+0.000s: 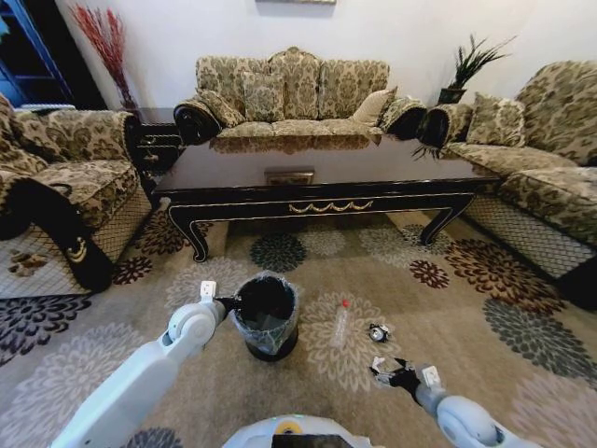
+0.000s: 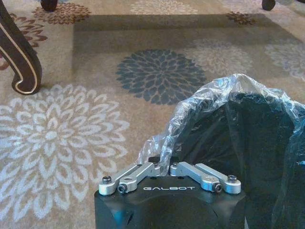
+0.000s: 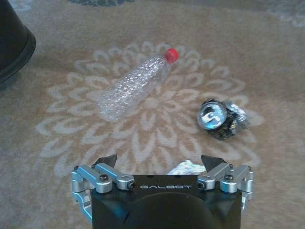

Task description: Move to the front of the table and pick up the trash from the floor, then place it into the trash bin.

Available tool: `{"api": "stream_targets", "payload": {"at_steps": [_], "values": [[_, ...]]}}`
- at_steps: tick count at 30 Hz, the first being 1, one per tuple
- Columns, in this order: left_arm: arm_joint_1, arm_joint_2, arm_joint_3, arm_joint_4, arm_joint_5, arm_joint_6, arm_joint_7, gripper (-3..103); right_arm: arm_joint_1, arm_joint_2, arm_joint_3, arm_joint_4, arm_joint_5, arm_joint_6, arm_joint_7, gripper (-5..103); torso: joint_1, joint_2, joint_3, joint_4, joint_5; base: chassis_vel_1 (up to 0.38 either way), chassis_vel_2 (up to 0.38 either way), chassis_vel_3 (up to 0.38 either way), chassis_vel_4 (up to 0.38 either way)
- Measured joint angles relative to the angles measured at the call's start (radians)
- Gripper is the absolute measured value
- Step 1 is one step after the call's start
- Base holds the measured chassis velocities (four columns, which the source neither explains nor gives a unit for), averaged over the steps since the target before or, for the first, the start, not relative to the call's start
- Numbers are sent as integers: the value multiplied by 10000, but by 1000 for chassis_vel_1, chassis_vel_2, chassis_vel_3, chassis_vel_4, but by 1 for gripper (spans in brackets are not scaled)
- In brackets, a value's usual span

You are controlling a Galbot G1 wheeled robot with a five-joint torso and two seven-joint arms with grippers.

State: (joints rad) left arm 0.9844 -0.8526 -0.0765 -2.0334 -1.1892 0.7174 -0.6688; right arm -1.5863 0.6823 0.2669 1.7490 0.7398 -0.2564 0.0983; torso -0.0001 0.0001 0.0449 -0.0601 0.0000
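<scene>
My left pincer (image 1: 227, 302) pinches the bag rim of the trash bin (image 1: 267, 315), fingers together. Right of it lie the bottle (image 1: 341, 323) and dark piece (image 1: 378, 332). Nearer, my right pincer (image 1: 384, 372), fingers apart, hangs over white paper (image 3: 187, 168).

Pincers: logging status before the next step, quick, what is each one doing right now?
Left pincer: shut on the bin bag at the rim.
Right pincer: open, low over a white paper scrap.
</scene>
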Motion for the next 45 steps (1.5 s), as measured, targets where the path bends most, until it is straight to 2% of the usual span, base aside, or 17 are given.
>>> {"api": "stream_targets", "payload": {"at_steps": [6, 25, 27, 29, 33, 34, 36, 37, 39, 41, 42, 43, 45], "values": [[180, 59, -37, -154, -23, 25, -88, 4, 977, 318, -683, -870, 987, -236, 285, 96, 0, 0, 0, -1, 2, 0, 0, 0, 0], [472, 439, -273, -375, -78, 33, -142, 4, 2121, 659, -1641, -2699, 825, -60, 188, 93, 0, 0, 0, -1, 0, 0, 0, 0, 0], [471, 455, -286, -355, -85, 22, -174, 4, 2148, 698, -1685, -2855, 734, -23, 192, 84, 0, -1, 1, -1, 0, 0, 0, 0, 0], [482, 455, -293, -345, -86, 18, -187, 4, 2148, 711, -1693, -2907, 695, -2, 191, 84, 0, 0, 0, -2, -1, 0, 0, 0, 0], [489, 392, -283, -289, -45, 17, -234, 4, 2131, 711, -1695, -2945, 623, 48, 176, 62, 0, 0, 0, -1, -1, 0, 0, 0, 0], [489, 392, -283, -289, -45, 17, -234, 4, 2131, 711, -1695, -2945, 623, 48, 176, 62, 0, 0, 0, -1, -1, 0, 0, 0, 0], [478, 317, -248, -259, -20, 17, -272, 4, 2133, 691, -1719, -2884, 563, 58, 180, 51, 0, 0, 0, -1, -1, 0, 0, 0, 0], [478, 317, -248, -259, -20, 17, -272, 4, 2133, 691, -1719, -2884, 563, 58, 180, 51, 0, 0, 0, -1, -1, 0, 0, 0, 0], [476, 266, -222, -218, -19, 17, -273, 4, 2139, 680, -1778, -2828, 524, 62, 189, 41, 0, 0, 0, -1, -2, 0, 0, 0, 0], [479, 263, -220, -205, -14, 17, -273, 4, 2139, 679, -1799, -2810, 519, 64, 191, 41, 0, -1, 0, -2, -1, 0, 0, 0, 0], [498, 265, -220, -204, -5, 17, -275, 4, 2138, 678, -1816, -2791, 505, 65, 191, 30, 0, 0, 0, -2, 0, 0, 0, 0, 0], [522, 274, -220, -204, -4, 17, -274, 4, 2136, 676, -1822, -2787, 469, 74, 188, 30, 0, -1, 0, 0, 0, 0, 0, 0, 0], [550, 281, -223, -205, -3, 18, -269, 4, 2124, 674, -1823, -2790, 418, 100, 179, 19, 0, 0, 0, 0, -1, 0, 0, 0, 0]]}}
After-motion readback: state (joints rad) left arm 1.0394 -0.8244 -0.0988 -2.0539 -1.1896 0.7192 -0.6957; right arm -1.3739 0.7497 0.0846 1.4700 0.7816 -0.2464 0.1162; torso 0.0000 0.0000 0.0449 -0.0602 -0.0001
